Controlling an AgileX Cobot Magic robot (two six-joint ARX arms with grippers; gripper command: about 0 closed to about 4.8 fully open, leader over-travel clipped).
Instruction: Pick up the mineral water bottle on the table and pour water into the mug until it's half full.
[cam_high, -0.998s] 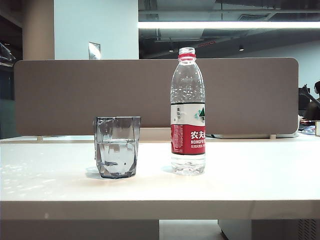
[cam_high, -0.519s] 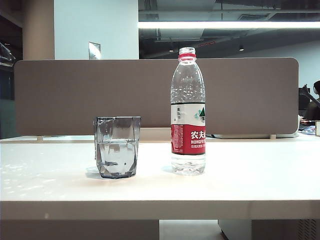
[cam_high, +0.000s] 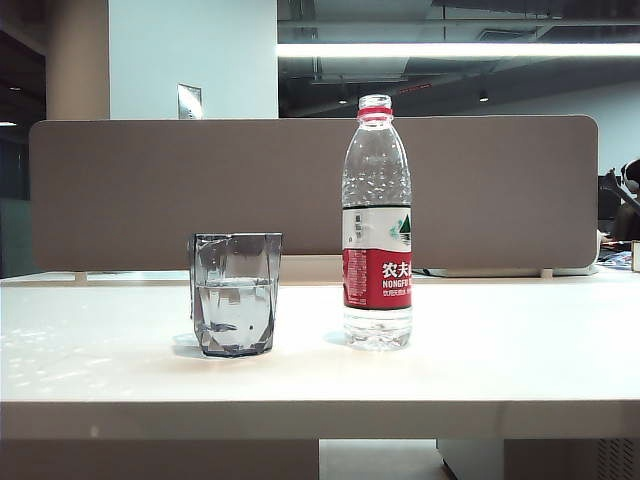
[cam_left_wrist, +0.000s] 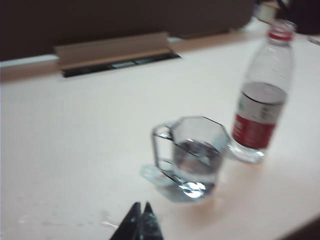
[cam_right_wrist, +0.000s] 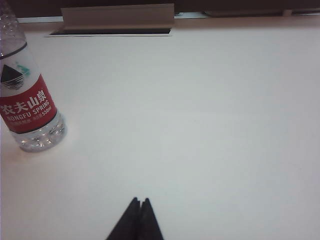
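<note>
We see the mineral water bottle (cam_high: 376, 222) standing upright and uncapped on the table (cam_high: 500, 360); its clear ribbed plastic carries a red neck ring and a red-and-white label, and only a shallow layer of water shows at its base. Beside it, apart and not touching, stands the mug (cam_high: 235, 293): a smoky-grey faceted tumbler, tapering to the base, with water to about its middle; in the left wrist view the mug (cam_left_wrist: 192, 157) shows an angular rim. The left gripper (cam_left_wrist: 139, 220) hangs over the table near the mug, its dark pointed fingertips pressed together, holding nothing and touching nothing. The right gripper (cam_right_wrist: 137, 216) hangs over bare tabletop, well apart from the bottle (cam_right_wrist: 27, 100), its tips likewise closed to a point and empty. The table is smooth, white and matte, with a thick front edge; a taupe divider panel (cam_high: 150, 190) with rounded corners runs along its back.
</note>
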